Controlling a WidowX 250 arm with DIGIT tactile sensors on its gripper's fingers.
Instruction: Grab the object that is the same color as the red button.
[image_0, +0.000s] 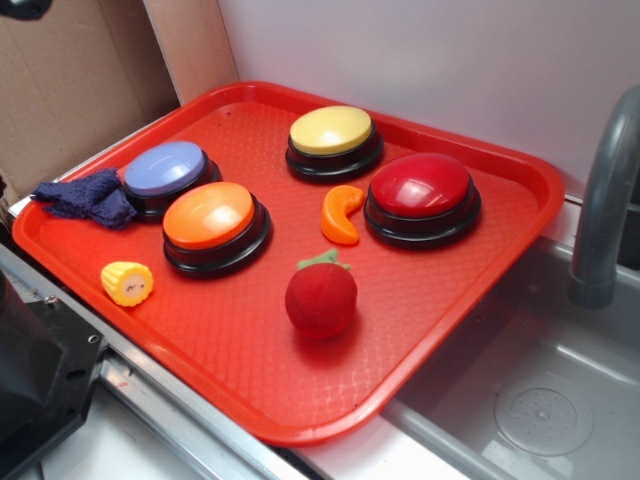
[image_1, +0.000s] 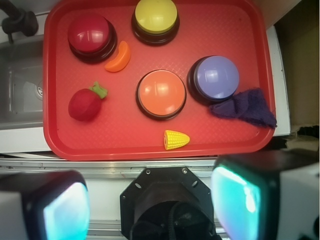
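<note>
The red fruit (image_0: 321, 297) (image_1: 85, 104) lies alone on the tray (image_0: 250, 370) (image_1: 150, 145), near the orange crescent (image_0: 342, 214) (image_1: 120, 57) and the red button (image_0: 422, 195) (image_1: 91, 36). The gripper (image_1: 150, 205) hangs spread wide, empty, above the tray's edge.

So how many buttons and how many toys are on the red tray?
Big dome buttons: 4 (red, yellow, orange, purple)
Toy foods: 3 (fuzzy red fruit, orange crescent, yellow corn)
Dark blue cloth: 1
Total: 8
</note>
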